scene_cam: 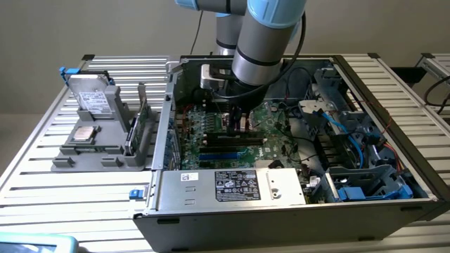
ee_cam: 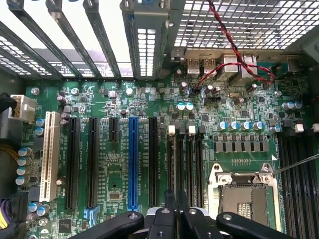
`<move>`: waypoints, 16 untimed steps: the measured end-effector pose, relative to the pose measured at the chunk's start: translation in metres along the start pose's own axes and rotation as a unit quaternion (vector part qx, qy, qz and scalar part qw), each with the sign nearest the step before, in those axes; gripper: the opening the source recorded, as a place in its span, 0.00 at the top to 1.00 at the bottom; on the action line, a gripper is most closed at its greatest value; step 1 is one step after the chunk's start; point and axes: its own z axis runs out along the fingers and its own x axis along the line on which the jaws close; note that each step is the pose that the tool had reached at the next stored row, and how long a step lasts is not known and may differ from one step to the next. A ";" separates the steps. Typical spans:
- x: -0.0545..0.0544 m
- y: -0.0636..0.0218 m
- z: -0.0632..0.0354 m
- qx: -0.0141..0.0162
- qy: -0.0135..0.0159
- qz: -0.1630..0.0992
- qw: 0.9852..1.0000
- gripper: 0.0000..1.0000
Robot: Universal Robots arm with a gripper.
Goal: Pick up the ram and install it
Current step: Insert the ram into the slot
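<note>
A Universal Robots arm [scene_cam: 264, 37] reaches down into an open computer case [scene_cam: 281, 216] that lies on its side on a slatted metal table [scene_cam: 70, 192]. Its gripper [ee_cam: 175, 199] hangs low over the green motherboard [ee_cam: 99, 104]. The two dark fingers [ee_cam: 170, 201] are drawn close together on what appears to be the ram [scene_cam: 238, 124], a thin stick held on edge, though the pinch itself is hard to make out. In the wrist view, the fingertips sit directly above the bank of four black memory slots [ee_cam: 185, 159], which look unfilled. A blue slot [ee_cam: 133, 164] runs alongside them, and the processor socket [ee_cam: 244, 196] lies on their other side. In the exterior view, the silver power supply [scene_cam: 232, 185] fills the case at six o'clock from the gripper. At nine o'clock, outside the case, a gray fixture [scene_cam: 84, 153] holds a hard drive [scene_cam: 91, 97] and a tall green expansion card [scene_cam: 145, 118].
</note>
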 end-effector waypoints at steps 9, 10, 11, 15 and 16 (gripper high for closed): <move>0.000 -0.0010 0.0063 0.000 -0.007 -0.001 1.000 0.87; 0.000 -0.0009 0.0063 0.000 -0.007 -0.001 1.000 0.87; 0.000 -0.0009 0.0063 0.000 -0.007 -0.001 1.000 0.87; 0.001 -0.0005 0.0063 0.000 -0.007 -0.001 1.000 0.87; 0.002 -0.0003 0.0064 0.000 -0.007 -0.001 1.000 0.87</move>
